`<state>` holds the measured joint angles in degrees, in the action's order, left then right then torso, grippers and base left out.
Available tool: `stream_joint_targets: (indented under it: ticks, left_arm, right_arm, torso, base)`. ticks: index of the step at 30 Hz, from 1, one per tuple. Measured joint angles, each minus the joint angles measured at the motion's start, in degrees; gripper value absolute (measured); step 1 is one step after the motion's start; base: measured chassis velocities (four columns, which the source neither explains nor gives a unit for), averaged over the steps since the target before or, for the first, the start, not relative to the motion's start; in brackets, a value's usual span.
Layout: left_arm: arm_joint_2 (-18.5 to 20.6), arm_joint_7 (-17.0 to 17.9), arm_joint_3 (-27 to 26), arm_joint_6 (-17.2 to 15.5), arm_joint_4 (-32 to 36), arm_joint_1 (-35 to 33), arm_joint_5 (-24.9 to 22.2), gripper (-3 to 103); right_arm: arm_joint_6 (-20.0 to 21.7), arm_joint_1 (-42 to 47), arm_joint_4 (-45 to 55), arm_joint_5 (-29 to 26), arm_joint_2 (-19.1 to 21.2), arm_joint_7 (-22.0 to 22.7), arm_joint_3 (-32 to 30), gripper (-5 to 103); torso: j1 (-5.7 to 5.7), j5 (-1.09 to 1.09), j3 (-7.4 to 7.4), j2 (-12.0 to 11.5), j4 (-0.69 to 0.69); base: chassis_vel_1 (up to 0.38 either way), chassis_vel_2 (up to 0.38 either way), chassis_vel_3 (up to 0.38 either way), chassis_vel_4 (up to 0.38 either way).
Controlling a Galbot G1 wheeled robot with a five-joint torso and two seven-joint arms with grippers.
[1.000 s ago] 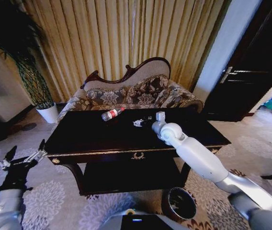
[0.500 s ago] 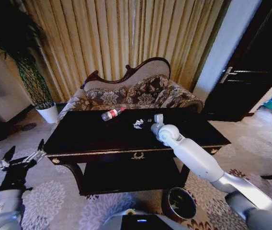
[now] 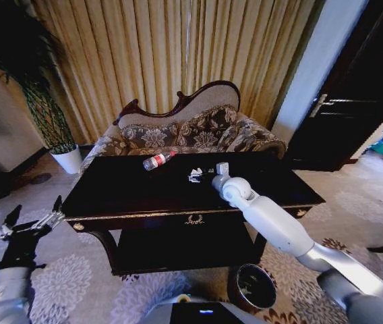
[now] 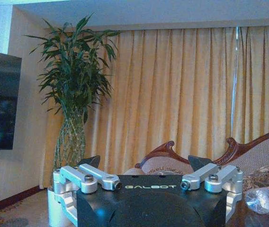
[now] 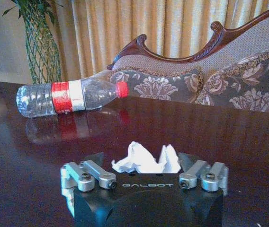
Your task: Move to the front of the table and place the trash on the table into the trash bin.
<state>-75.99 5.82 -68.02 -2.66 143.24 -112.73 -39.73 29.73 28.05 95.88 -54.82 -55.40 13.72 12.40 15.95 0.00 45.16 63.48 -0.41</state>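
While the right arm reaches over the worktop [image 3: 131, 196]:
Right claw [image 5: 146, 166]: spread wide; crumpled paper [image 5: 146, 160] sits between its tips
Bottle [image 5: 70, 97]: lying lengthwise, beyond
Left claw [image 3: 26, 226]: released, parked
Trash bin [image 3: 256, 286]: on the floor

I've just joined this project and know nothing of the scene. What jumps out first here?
The white right arm reaches over the dark glossy wooden table, its tool open around a crumpled white paper scrap. Beyond it lies a clear plastic bottle with a red label on its side. The left tool hangs open off the table's left end.
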Motion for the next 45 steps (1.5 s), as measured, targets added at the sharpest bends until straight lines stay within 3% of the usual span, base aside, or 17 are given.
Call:
stream_joint_targets:
  ticks: [5,7,12,13,20,22,23,34,45]
  left_arm:
    - [-0.09,-0.02,0.02,0.10,0.00,0.01,-0.01,100]
    - [-0.08,-0.03,0.02,0.12,0.00,0.01,-0.02,100]
    - [0.04,-0.04,-0.02,0.26,0.00,0.06,-0.06,100]
    - [0.04,-0.04,-0.02,0.26,0.00,0.06,-0.06,100]
    - [-0.13,-0.08,0.06,0.37,0.00,0.18,-0.08,100]
    - [-0.17,-0.08,0.06,0.40,0.00,0.18,-0.08,100]
    - [-0.21,-0.08,0.07,0.45,0.00,0.18,-0.09,100]
    - [-0.20,-0.10,0.08,0.68,0.00,0.53,-0.26,100]
    - [0.40,0.14,0.03,0.64,0.00,1.30,-0.56,100]
  right_arm:
    - [-0.15,-0.22,-0.17,0.35,-0.01,0.19,0.34,70]
    - [-0.19,-0.28,-0.21,0.39,0.02,0.23,0.38,70]
    - [-0.32,-0.54,-0.29,0.47,0.35,0.36,0.40,49]
    - [-0.32,-0.54,-0.29,0.47,0.35,0.36,0.40,49]
    - [-0.93,-0.14,0.15,0.69,0.92,0.68,0.14,15]
    - [-1.13,-0.12,0.25,0.69,1.02,0.72,0.05,15]
    - [-1.30,-0.11,0.49,0.65,1.18,0.83,-0.19,5]
    - [-2.77,1.12,4.74,-1.16,3.21,3.20,-4.92,0]
    - [-8.91,15.33,14.14,1.16,11.72,5.48,-20.26,0]
  torso:
    - [0.00,0.00,0.00,0.00,0.00]
    - [0.00,0.00,0.00,0.00,0.00]
    - [0.00,0.00,0.00,0.00,0.00]
    - [0.00,0.00,0.00,0.00,0.00]
    - [0.00,0.00,0.00,0.00,0.00]
    - [0.00,0.00,0.00,0.00,0.00]
    - [0.00,0.00,0.00,0.00,0.00]
    - [0.00,0.00,0.00,0.00,0.01]
    - [0.00,0.02,0.00,0.00,-0.01]
  base:
    - [0.000,0.000,0.000,0.000]
    - [0.000,0.000,0.000,0.000]
    - [0.000,0.000,0.000,0.000]
    - [0.000,0.000,0.000,0.000]
    - [0.000,0.000,0.000,0.000]
    - [0.000,0.000,0.000,0.000]
    - [0.000,0.000,0.000,0.000]
    - [0.000,0.000,0.000,0.000]
    - [0.000,0.000,0.000,0.000]
